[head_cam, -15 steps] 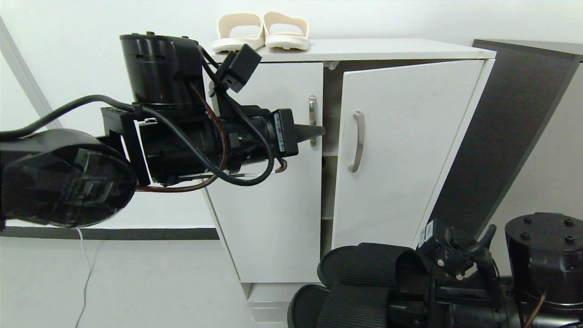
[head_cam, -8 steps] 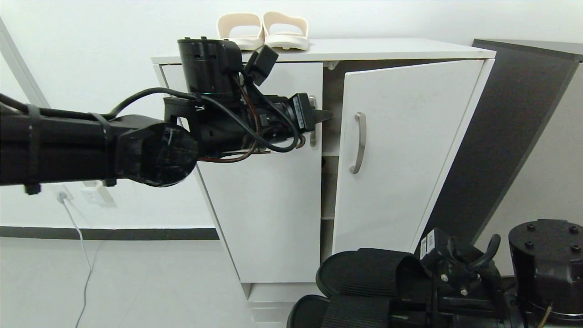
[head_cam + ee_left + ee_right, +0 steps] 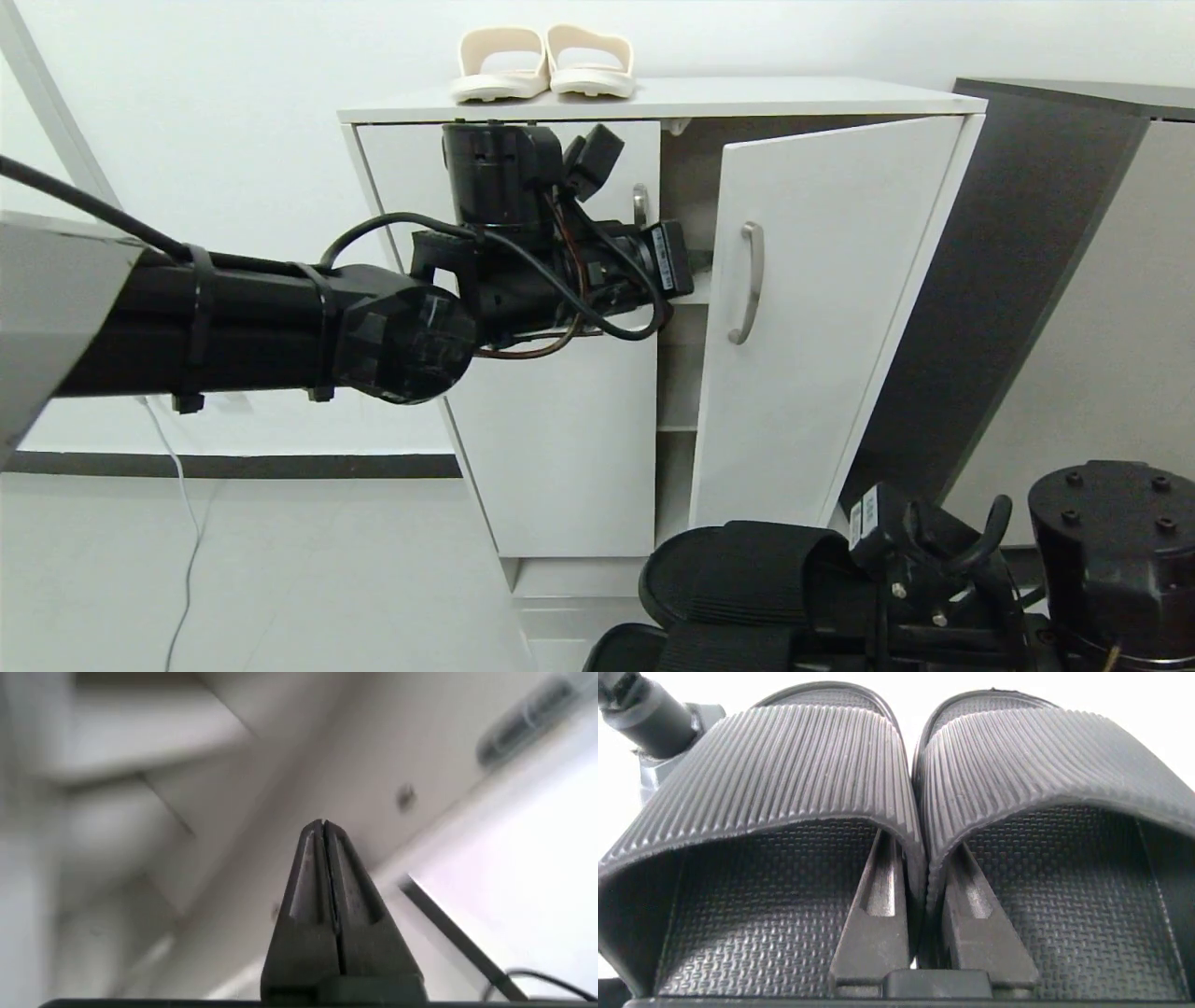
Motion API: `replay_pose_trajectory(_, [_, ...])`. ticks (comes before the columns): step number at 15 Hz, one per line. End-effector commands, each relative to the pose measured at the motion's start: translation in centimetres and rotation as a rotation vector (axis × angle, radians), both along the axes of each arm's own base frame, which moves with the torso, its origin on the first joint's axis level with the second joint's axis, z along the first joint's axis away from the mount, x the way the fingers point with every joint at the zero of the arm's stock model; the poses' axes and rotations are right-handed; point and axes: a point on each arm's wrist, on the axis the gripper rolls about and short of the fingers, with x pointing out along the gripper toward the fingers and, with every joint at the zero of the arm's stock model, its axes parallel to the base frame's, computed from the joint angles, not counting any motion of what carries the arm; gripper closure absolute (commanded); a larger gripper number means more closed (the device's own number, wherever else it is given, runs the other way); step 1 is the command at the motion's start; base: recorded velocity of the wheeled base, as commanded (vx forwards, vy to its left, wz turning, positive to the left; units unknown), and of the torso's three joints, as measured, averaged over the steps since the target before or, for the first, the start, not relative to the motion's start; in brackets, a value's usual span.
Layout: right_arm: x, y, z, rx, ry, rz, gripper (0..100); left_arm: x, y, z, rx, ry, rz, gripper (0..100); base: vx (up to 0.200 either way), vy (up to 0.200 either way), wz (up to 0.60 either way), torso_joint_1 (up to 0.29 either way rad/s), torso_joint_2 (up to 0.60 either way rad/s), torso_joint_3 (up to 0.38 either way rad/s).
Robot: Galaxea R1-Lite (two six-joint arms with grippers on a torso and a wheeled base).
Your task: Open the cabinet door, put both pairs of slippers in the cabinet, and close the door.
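White laminate two-door cabinet (image 3: 794,93), standing against a white wall (image 3: 233,75). Right-hand white door (image 3: 822,308) with a curved metal handle (image 3: 747,283) stands ajar, showing a dark gap and shelf edges. Left-hand white door (image 3: 560,439) is closed, and its metal handle (image 3: 639,203) is partly hidden behind the arm.

Pair of cream open-toe slippers (image 3: 546,63), side by side on the cabinet top, towards its left end.

Pair of black ribbed-strap slippers (image 3: 738,579), held low in front of the cabinet, below the open door. Right pincer (image 3: 920,859) is clenched on them, one finger inside each slipper, pinching their adjoining side walls together.

Left pincer (image 3: 698,271) is clenched and holds nothing. Its tip sits in the gap between the doors at the open door's inner edge, level with the handles; contact cannot be told.

Dark grey panel (image 3: 1027,280) adjoins the cabinet's right side. A thin grey cable (image 3: 182,560) trails down onto the pale floor (image 3: 280,579) at left.
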Motion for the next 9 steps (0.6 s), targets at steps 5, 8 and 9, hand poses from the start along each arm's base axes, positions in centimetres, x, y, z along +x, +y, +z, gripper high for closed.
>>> replay_pose_trajectory(5, [-0.4,0.3,-0.3,-0.009,0.007,0.023,100,-7.2,-4.2,0.1,-0.07,-0.079,-0.206,100,-0.16,0.0,0.0,0.003,0.0,0.0])
replay_pose_trajectory(8, [-0.2,0.4,-0.2,-0.002,0.007,0.016,100,-6.0,-2.8,0.3,-0.084,-0.099,-0.154,100,0.0,0.0,0.0,0.0,0.0,0.0])
replay_pose_trajectory(9, [0.4,0.6,0.0,0.002,0.007,-0.002,100,-5.4,-1.5,0.4,-0.082,-0.101,-0.106,100,0.0,0.0,0.0,0.0,0.0,0.0])
